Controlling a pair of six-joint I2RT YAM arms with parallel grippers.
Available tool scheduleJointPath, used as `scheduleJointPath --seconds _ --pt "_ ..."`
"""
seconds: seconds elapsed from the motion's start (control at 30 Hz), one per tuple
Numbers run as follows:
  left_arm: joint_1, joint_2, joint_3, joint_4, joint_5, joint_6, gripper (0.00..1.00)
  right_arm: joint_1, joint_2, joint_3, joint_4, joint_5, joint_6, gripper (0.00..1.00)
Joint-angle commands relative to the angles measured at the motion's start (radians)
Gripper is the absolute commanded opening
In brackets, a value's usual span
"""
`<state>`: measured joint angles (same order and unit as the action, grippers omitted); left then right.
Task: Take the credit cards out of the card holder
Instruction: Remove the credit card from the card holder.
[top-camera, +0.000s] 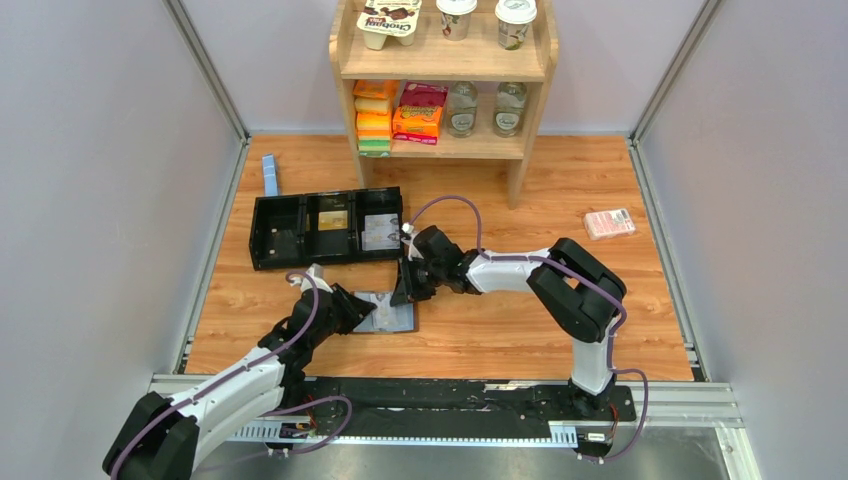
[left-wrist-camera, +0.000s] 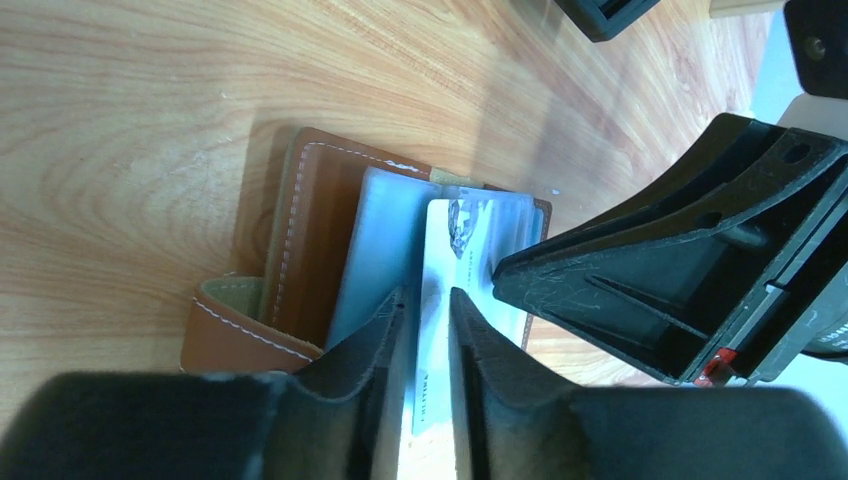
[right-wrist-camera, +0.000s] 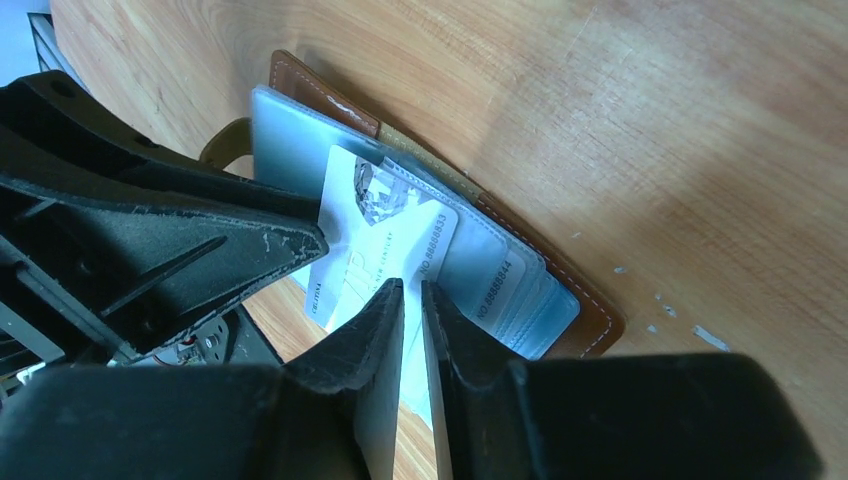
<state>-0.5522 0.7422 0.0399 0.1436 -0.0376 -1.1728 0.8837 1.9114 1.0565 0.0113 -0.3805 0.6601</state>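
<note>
A small brown leather bi-fold card holder (top-camera: 392, 316) lies opened flat on the wooden table (top-camera: 520, 330), its grey-blue pocketed inside facing up. A long black compartmented tray (top-camera: 256, 232) sits just beyond the card holder. A pink-red packet (top-camera: 609, 223) lies well off to the holder's right.

A pale, silvery credit card (left-wrist-camera: 455, 290) stands partly out of the holder's pockets and is tilted against them. In the right wrist view this credit card (right-wrist-camera: 385, 235) shows a printed picture at one end and a number along its side. A second card (right-wrist-camera: 505, 290) sits inside a clear pocket just beside it.

The left gripper (top-camera: 368, 312) reaches over the holder's left half. Its fingers (left-wrist-camera: 385, 335) stand a narrow slot apart, and the card runs up through that slot. I cannot tell whether the pads press on it.

The right gripper (top-camera: 405, 293) comes down at the holder's far right corner. Its fingers (right-wrist-camera: 375, 330) are almost together, leaving only a thin pale slit over the card's lower part. I cannot tell whether they grip it. Each gripper's tip sits at a side edge of the card in the other arm's view.
</note>
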Motion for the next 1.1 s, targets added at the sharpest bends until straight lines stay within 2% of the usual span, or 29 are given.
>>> scheduleJointPath --seconds 0.0,0.17,0.33,0.53,0.67,0.7,0.8,1.07 --pt "0.0 0.0 -0.055 -0.006 -0.013 -0.002 0.37 -0.014 0.023 -0.059 -0.048 0.057 -0.014 0.21" --pt "0.0 0.037 -0.061 -0.007 -0.013 -0.016 0.49 -0.028 0.023 -0.079 -0.043 0.061 -0.022 0.21" --pt "0.0 0.109 -0.071 0.072 0.007 -0.018 0.48 -0.034 0.025 -0.092 -0.03 0.055 -0.033 0.21" --pt "0.0 0.196 -0.077 0.226 0.057 0.01 0.36 -0.046 0.029 -0.112 0.012 0.043 -0.047 0.21" --pt "0.0 0.178 -0.08 0.255 0.064 0.028 0.21 -0.052 0.034 -0.119 0.015 0.049 -0.056 0.21" --pt "0.001 0.155 -0.081 0.246 0.059 0.032 0.13 -0.057 0.035 -0.121 0.013 0.052 -0.057 0.21" --pt "0.001 0.082 -0.075 0.17 0.041 0.048 0.01 -0.068 0.043 -0.13 0.012 0.06 -0.06 0.21" --pt "0.001 -0.136 -0.055 -0.128 -0.067 0.081 0.0 -0.083 0.029 -0.132 -0.005 0.078 -0.079 0.21"
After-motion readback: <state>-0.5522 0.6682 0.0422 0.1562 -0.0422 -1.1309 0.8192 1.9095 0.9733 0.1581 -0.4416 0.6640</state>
